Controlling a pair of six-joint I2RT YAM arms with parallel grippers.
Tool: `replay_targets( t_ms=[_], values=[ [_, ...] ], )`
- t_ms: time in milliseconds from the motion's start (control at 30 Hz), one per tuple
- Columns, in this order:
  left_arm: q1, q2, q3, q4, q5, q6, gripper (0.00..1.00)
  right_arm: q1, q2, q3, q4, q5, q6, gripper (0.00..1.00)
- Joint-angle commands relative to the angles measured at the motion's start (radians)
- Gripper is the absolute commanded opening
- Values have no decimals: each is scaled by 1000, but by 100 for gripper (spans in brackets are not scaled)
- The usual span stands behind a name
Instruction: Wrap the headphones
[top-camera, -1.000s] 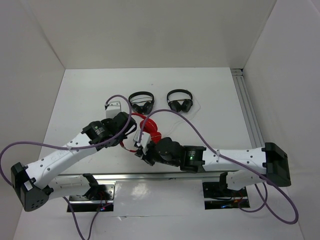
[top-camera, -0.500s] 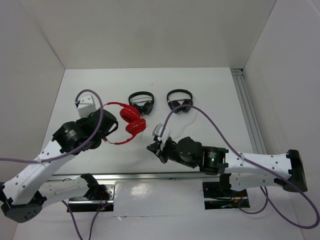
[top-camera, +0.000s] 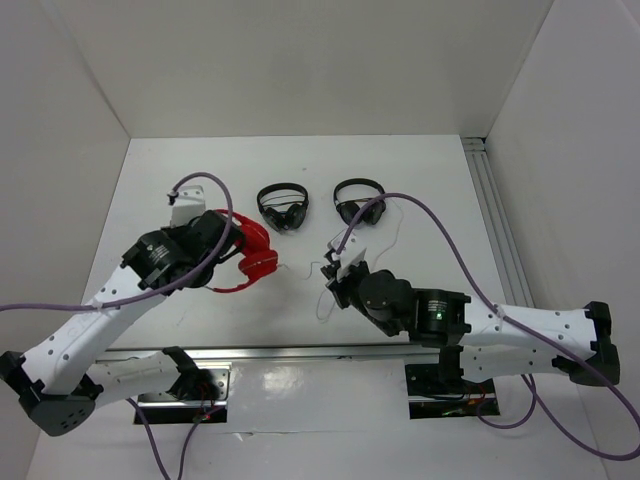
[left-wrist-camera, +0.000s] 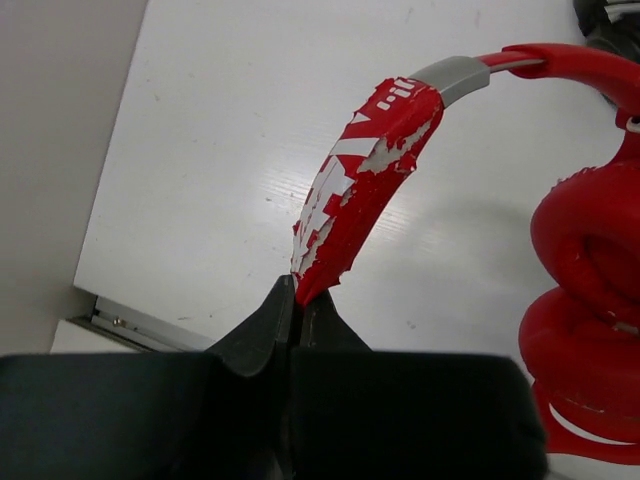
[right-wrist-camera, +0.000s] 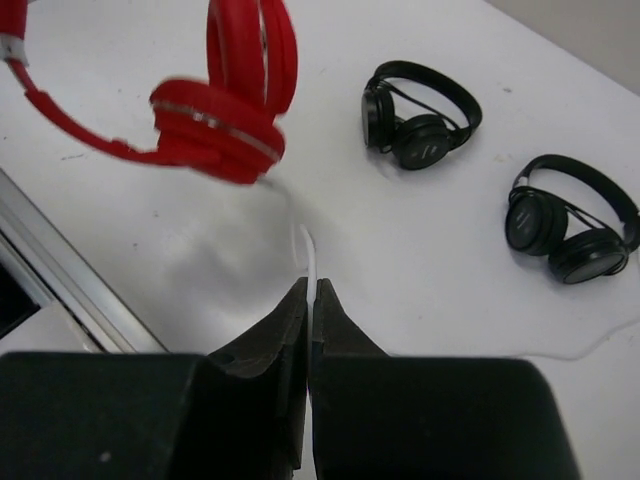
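The red headphones (top-camera: 256, 258) hang at the left-centre of the table, lifted by their headband. In the left wrist view my left gripper (left-wrist-camera: 299, 296) is shut on the end of the worn red headband (left-wrist-camera: 372, 160), and the padded cups (left-wrist-camera: 582, 250) hang to the right. From above, the left gripper (top-camera: 232, 238) sits just left of the cups. My right gripper (right-wrist-camera: 311, 291) is shut on the thin white cable (right-wrist-camera: 311, 252), which runs up toward the cups (right-wrist-camera: 215, 130). Seen from the top, the right gripper (top-camera: 333, 278) is a short way right of the headphones.
Two smaller black headphones (top-camera: 283, 205) (top-camera: 360, 203) lie side by side at the back of the table, with thin white cable near the right one. An aluminium rail (top-camera: 495, 230) runs along the right edge and another (top-camera: 300, 352) along the front.
A second ago both grippers were together over the headphones at mid-table. The left one has since carried the headphones to the left; the right one has moved right, shut on the cable.
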Motion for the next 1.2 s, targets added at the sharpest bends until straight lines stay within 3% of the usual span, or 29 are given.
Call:
replay_targets(
  t_ms=[0,167,333,467,700,967,1167],
  values=[
    [3,-4,-29,227,102,232,0,7,-28,65,-18,64,-27,6],
    [-63,-25,-85,411,406,438,0,7,-75,99,-47,-76,-98,9],
    [-167,22,-95,436,479,510,0,7,-97,110,-56,-189,-150,9],
    [-263,44,-95,459,629,581,0,7,-121,120,-56,-176,-170,9],
    [-418,77,-95,470,694,621,0,7,-121,100,-47,-159,-190,9],
    [-428,-20,-76,502,841,673,0,7,-150,35,-1,-53,-190,9],
    [-428,-77,-76,533,921,682,0,7,-160,14,19,-65,-190,10]
  ],
)
